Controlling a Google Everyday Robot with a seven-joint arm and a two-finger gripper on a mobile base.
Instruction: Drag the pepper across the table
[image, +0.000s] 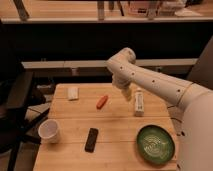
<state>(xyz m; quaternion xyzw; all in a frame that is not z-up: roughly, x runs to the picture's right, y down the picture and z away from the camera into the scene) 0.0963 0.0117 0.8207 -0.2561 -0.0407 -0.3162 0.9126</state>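
The pepper (102, 101), small and orange-red, lies slantwise on the far middle of the light wooden table (120, 125). My gripper (125, 93) hangs at the end of the white arm, above the table's far side. It is a little to the right of the pepper and not touching it. The gripper is open and holds nothing.
A white tube (138, 102) lies just right of the gripper. A black remote (91, 139) and a white cup (49, 131) are near the front left. A green plate (156, 144) sits at the front right. A small white object (73, 93) is at the far left. A dark chair (15, 100) stands left of the table.
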